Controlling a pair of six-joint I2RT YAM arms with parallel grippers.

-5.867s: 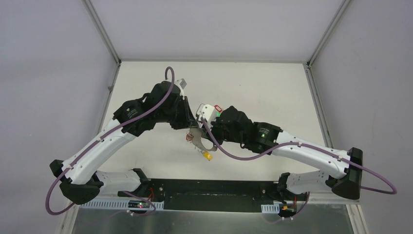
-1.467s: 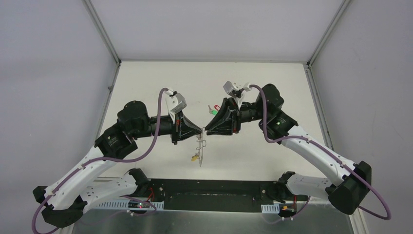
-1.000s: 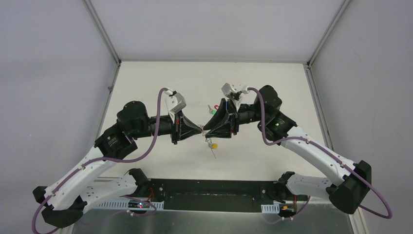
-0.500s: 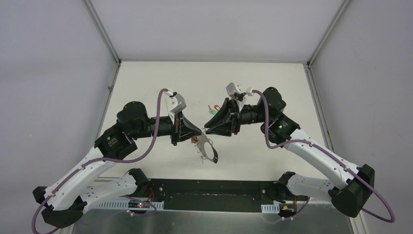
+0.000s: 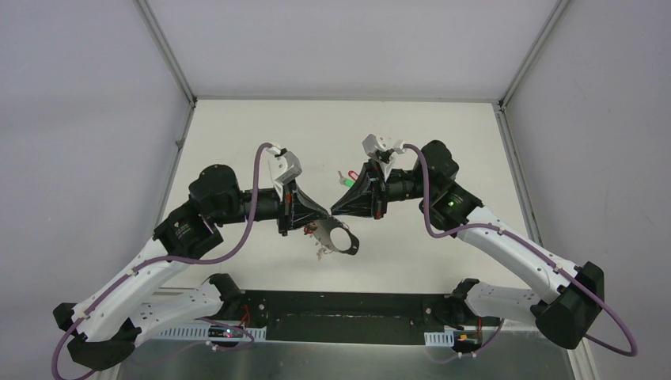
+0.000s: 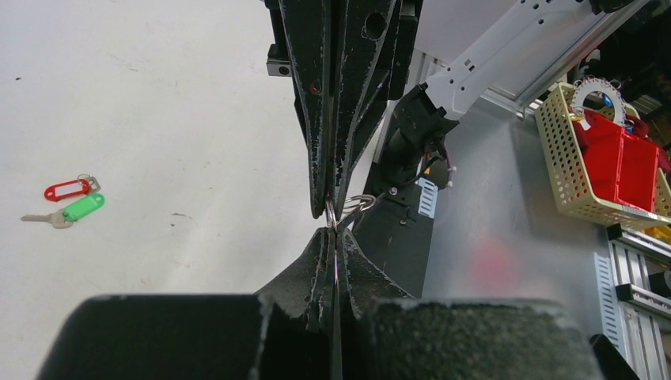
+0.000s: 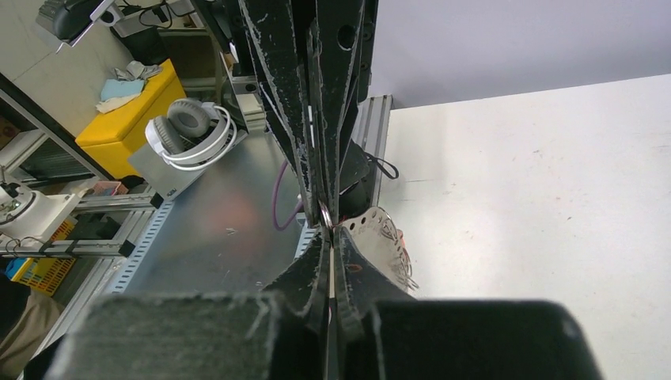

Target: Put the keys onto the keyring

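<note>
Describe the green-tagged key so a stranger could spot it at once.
On the white table, look just past the right gripper, toward the back wall. Two tagged keys lie there side by side. The green-tagged key is the one nearer that gripper; the red-tagged key lies beyond it.

On your white table [image 5: 443, 134] lie a red-tagged key [image 6: 67, 189] and a green-tagged key [image 6: 83, 207], side by side, near the middle of the surface.
</note>
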